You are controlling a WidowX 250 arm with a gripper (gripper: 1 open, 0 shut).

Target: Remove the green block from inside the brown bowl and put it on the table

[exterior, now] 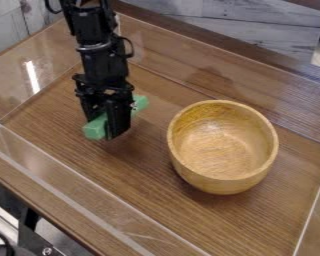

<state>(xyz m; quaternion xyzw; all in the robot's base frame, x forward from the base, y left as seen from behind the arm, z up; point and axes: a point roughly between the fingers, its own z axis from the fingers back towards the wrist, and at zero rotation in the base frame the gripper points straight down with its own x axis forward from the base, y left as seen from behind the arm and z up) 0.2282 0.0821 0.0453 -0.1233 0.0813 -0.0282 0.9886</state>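
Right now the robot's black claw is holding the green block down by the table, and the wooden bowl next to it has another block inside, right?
Not quite. The brown bowl is empty, as the camera view shows. The rest is right: the gripper is shut on the green block, low over the table, with the bowl beside it.

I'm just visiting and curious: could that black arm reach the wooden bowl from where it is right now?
Probably yes. The brown bowl sits open and empty on the table, with bare wood between it and the gripper. But the gripper is shut on the green block, so it would have to let go first.
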